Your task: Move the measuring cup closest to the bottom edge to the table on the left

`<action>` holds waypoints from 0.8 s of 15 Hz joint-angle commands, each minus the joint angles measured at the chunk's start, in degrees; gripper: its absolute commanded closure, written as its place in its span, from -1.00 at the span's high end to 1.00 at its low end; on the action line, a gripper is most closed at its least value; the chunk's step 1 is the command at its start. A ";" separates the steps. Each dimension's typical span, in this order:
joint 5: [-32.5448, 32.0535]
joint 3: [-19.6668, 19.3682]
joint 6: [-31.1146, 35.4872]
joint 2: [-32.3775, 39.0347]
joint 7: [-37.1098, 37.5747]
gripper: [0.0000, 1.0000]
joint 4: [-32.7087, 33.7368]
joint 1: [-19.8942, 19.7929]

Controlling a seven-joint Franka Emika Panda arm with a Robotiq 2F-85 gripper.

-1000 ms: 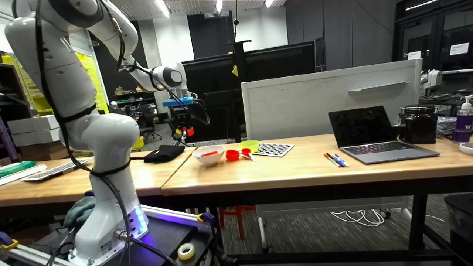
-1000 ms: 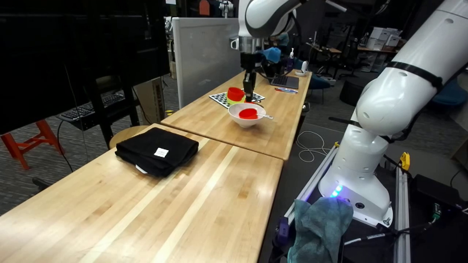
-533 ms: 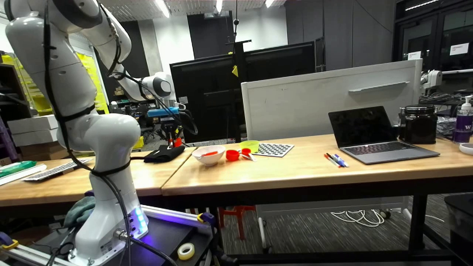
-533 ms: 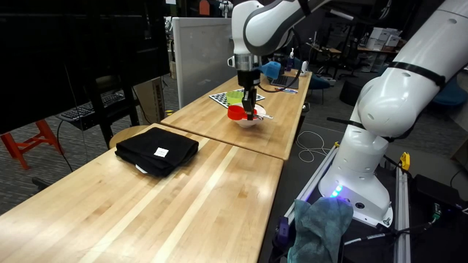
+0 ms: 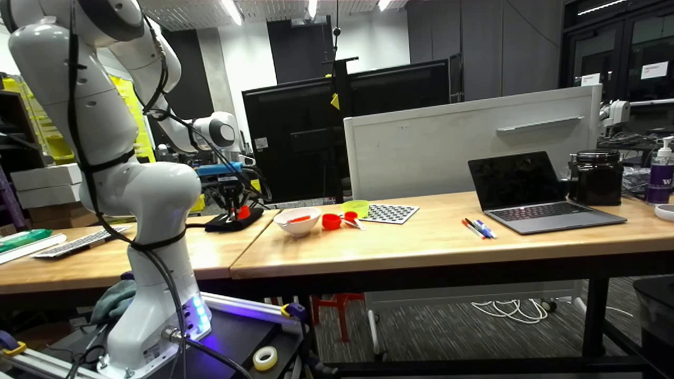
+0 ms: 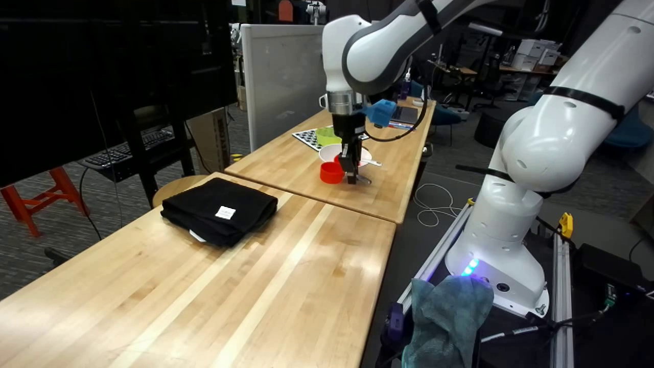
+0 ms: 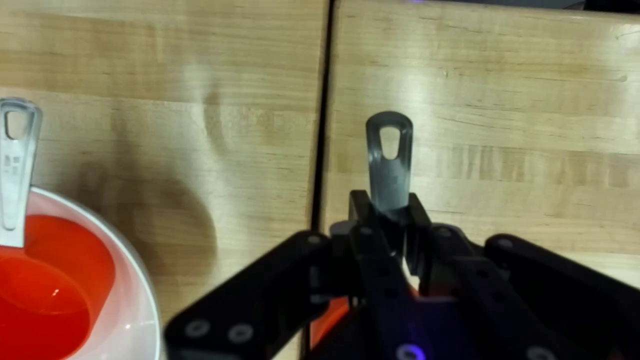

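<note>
My gripper [image 7: 391, 207] is shut on the metal handle of a red measuring cup [image 7: 390, 175]. The handle's end sticks out past the fingertips; the bowl of the cup is mostly hidden behind the gripper there. In the exterior views the held cup [image 6: 332, 173] [image 5: 243, 212] hangs beside the gripper [image 6: 352, 179] [image 5: 231, 215]. In the wrist view it is at the seam between the tables, its handle over the left table [image 7: 500, 200]. It is held a little above the table. Another red cup [image 7: 45, 280] lies in a white bowl [image 7: 132, 330]. More red cups [image 5: 331, 221] sit beside the bowl.
A folded black cloth [image 6: 219, 212] lies on the left table [image 6: 245, 306]. A yellow-green cup [image 5: 356, 207] and a checkered board [image 5: 390, 212] are past the bowl. Markers [image 5: 479, 228] and a laptop [image 5: 537, 205] are farther along the right table.
My gripper has carried the held cup down and past the white bowl, leftward in an exterior view, to the seam of the tables. The other objects have not moved.
</note>
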 commanded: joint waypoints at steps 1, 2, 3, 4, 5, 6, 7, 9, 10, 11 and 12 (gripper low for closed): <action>1.80 0.15 2.33 -1.32 0.95 -0.92 -2.80 0.71; 2.15 0.11 2.90 -1.05 0.73 -0.92 -3.15 0.76; 2.39 0.12 3.30 -0.53 0.58 -0.92 -3.31 0.82; 2.56 0.12 3.80 -0.13 0.47 -0.92 -3.54 0.83; 2.71 0.11 4.31 0.42 0.28 -0.92 -3.72 0.85; 2.83 -0.01 4.88 1.13 -0.06 -0.92 -3.83 0.83; 2.92 -0.09 5.37 1.77 -0.30 -0.92 -3.92 0.82; 3.14 -0.30 6.34 3.30 -0.80 -0.92 -4.02 0.74; 3.31 -0.33 6.74 4.08 -0.86 -0.92 -4.01 0.72; 3.49 -0.36 7.25 4.73 -1.06 -0.92 -4.12 0.70; 3.50 -0.32 7.71 5.36 -1.11 -0.92 -4.18 0.67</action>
